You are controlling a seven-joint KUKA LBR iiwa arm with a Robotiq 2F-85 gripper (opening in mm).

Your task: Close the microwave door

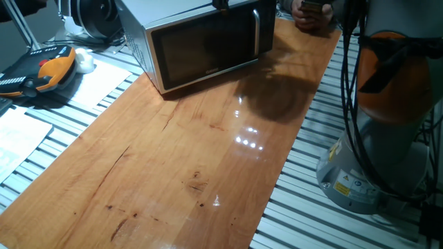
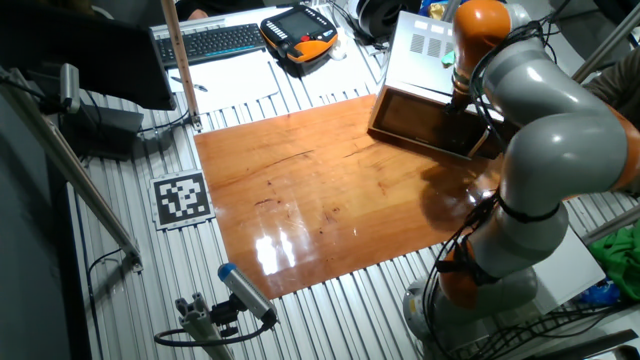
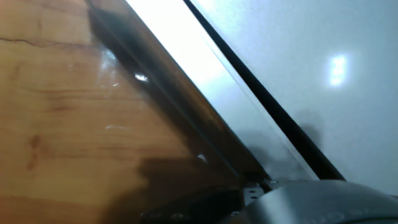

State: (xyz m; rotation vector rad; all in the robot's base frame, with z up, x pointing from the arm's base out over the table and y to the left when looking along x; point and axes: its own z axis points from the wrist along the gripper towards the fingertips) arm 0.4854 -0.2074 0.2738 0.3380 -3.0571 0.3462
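Note:
The microwave [image 1: 173,12] stands at the far end of the wooden table [image 1: 194,159]. Its door [image 1: 204,45], dark glass with a silver bar handle [image 1: 257,31], lies flat or almost flat against the front. My gripper [image 1: 220,4] sits just above the door's top edge, mostly cut off by the frame, so I cannot tell its finger state. In the other fixed view my arm covers the right part of the door [image 2: 420,118]. The hand view looks down on the door's silver top edge [image 3: 186,56], with a thin dark line between it and the grey microwave top [image 3: 311,74].
My arm's base [image 1: 374,159] with its cables stands right of the table. An orange teach pendant [image 1: 48,72] lies at the left, and a keyboard [image 2: 210,42] on its near side. A person's hand [image 1: 311,14] is behind the microwave's right side.

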